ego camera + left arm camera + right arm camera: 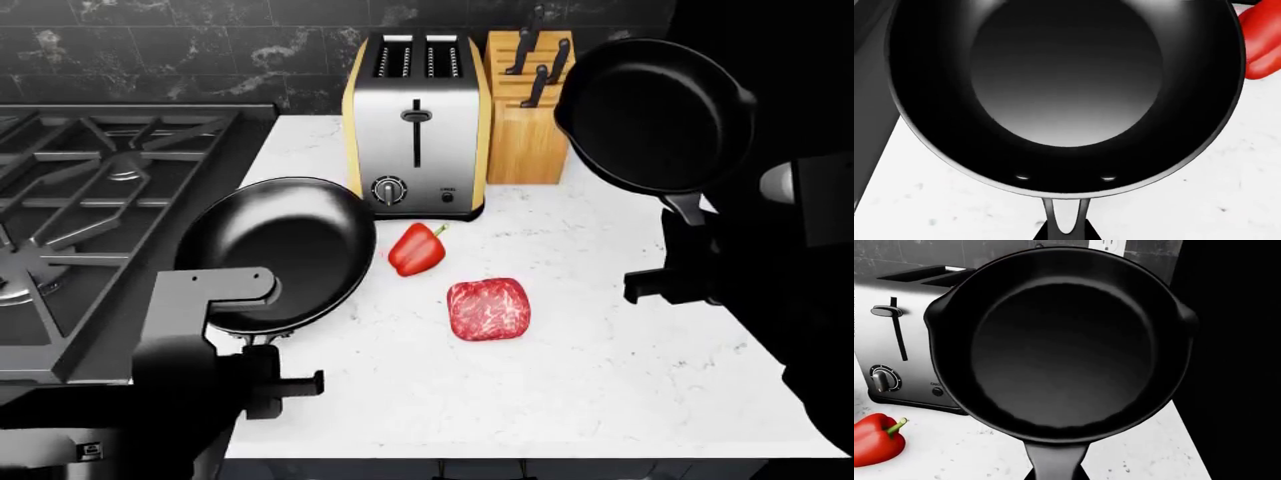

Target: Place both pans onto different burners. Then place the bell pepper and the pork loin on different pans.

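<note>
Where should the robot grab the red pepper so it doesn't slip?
Probably around the plump body of the bell pepper, coming straight down from above. It lies on its side on the counter with its green stem pointing toward the toaster, and that stem looks too small to pinch. Nothing covers it from above.

Sharp, even simulator light; the white surface (601,330) is bright, the right side black, small glints at the glossy pan's (1064,95) rim at 6 o'clock.

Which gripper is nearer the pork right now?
Left. The left gripper sits just across the counter from the pork; the right gripper is farther off, holding its pan raised.
</note>
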### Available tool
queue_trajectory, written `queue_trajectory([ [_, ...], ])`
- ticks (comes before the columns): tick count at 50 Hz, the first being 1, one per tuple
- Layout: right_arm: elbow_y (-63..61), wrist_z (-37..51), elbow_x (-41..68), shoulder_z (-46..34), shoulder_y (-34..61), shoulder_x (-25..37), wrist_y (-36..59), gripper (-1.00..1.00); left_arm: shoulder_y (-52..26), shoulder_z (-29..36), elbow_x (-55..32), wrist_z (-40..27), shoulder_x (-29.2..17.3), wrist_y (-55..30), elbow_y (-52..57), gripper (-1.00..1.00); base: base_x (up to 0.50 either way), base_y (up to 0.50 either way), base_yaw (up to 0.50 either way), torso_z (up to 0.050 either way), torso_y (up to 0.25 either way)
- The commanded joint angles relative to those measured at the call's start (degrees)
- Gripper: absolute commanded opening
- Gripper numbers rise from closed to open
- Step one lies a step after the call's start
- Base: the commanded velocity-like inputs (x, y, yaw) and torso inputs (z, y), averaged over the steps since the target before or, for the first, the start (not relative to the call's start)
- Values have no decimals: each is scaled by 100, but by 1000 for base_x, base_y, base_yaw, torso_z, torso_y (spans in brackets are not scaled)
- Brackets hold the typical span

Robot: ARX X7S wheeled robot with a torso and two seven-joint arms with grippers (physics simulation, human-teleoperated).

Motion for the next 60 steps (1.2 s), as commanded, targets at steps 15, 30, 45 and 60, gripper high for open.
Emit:
queue_trajectory([
  [15,-118,151,-174,147,188,21,-13,-100,-403,-164,228,430,-40,117,462,-100,0,0,0,1,2],
  [30,-450,470,92,285,117,166,34,-100,-375,-397,512,651,-189,201,747,-100,0,0,0,1,3],
  [45,-997,860,278,558,-34,328,-66,-100,-117,-755,1076,1086,-431,272,1185,-100,0,0,0,1,3],
  [60,-1692,1690,1050,645,-50,673,95,-100,-126,-790,2486,2627,-631,244,1770,-100,0,0,0,1,3],
])
